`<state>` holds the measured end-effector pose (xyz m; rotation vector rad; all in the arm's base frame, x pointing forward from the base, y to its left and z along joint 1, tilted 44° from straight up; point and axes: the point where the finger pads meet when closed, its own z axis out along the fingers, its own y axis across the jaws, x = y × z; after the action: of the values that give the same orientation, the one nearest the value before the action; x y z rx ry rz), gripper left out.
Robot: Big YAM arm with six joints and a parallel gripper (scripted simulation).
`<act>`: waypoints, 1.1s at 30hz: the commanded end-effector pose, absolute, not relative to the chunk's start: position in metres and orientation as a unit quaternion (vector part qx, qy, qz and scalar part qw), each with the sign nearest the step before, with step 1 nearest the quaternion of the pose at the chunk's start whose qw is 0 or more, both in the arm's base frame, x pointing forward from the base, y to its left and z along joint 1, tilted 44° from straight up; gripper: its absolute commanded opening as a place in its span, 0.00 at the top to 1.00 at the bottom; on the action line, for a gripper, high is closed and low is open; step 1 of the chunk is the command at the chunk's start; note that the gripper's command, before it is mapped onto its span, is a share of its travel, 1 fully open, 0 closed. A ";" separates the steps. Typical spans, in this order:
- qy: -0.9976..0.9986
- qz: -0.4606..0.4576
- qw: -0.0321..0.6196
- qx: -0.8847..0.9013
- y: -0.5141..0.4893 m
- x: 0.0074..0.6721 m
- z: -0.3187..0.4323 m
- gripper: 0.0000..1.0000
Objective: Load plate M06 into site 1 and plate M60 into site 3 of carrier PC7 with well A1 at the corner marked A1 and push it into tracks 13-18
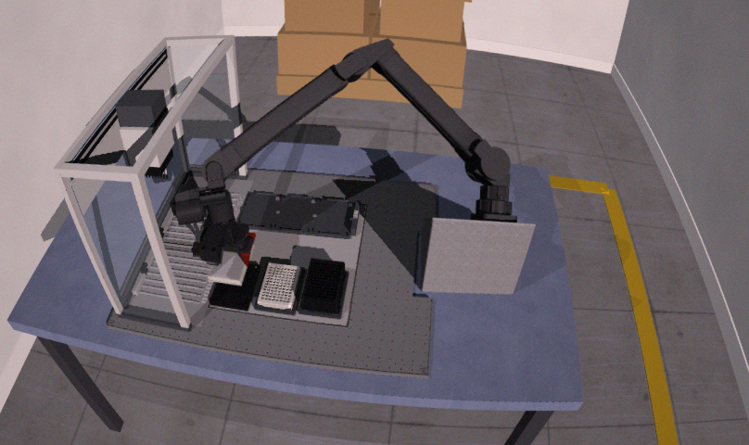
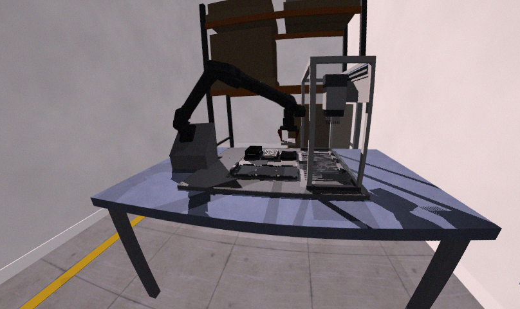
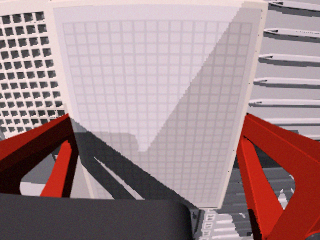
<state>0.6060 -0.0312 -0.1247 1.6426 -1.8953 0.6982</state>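
A big blue table holds everything. On it lies a grey board with small holes. At one end of the board stands a tall see-through box with a white frame. Its floor is a row of ribbed rails. The frame posts and the arm hide part of the rails, and no track numbers can be read from above.

The long dark arm starts behind a grey square panel, which hides its foot. It bends high and reaches down beside the frame.

The flat dark carrier lies on the pale apron, outside the rails. Shadow covers it, so its marks are too dim to make out.

Three nests sit in a row. The black deep block is on one end. The white plate with big wells sits in the middle. The dark nest at the other end is bare on top, and the lifted plate hides part of it.

The gripper is closed on the pale plate with tiny wells, one red finger on each side. The plate hangs in the air above that bare nest, close to the rails. In the wrist view its near edge is hidden behind the gripper's dark body. No label or corner mark shows on it. In the side view the plate is only a tiny pale sliver.
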 end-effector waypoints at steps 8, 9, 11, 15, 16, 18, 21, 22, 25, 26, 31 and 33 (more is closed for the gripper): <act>-0.706 0.267 0.253 0.606 -0.045 0.616 -0.091 1.00; -0.707 0.268 0.251 0.605 -0.048 0.616 -0.089 1.00; -0.707 0.268 0.251 0.605 -0.053 0.615 -0.084 1.00; -0.706 0.268 0.251 0.605 -0.062 0.613 -0.076 1.00; -0.706 0.268 0.251 0.605 -0.062 0.613 -0.076 1.00; -0.693 0.273 0.245 0.621 -0.041 0.614 -0.070 1.00; -0.706 0.268 0.252 0.605 -0.077 0.610 -0.062 1.00; -0.706 0.269 0.252 0.605 -0.080 0.609 -0.059 1.00; -0.706 0.269 0.252 0.605 -0.088 0.607 -0.051 1.00; -0.706 0.269 0.252 0.605 -0.091 0.607 -0.049 1.00; -0.702 0.270 0.251 0.609 -0.098 0.605 -0.035 1.00; -0.702 0.270 0.251 0.609 -0.098 0.605 -0.035 1.00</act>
<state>0.5904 -0.1096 -0.0569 1.6187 -1.9040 0.6825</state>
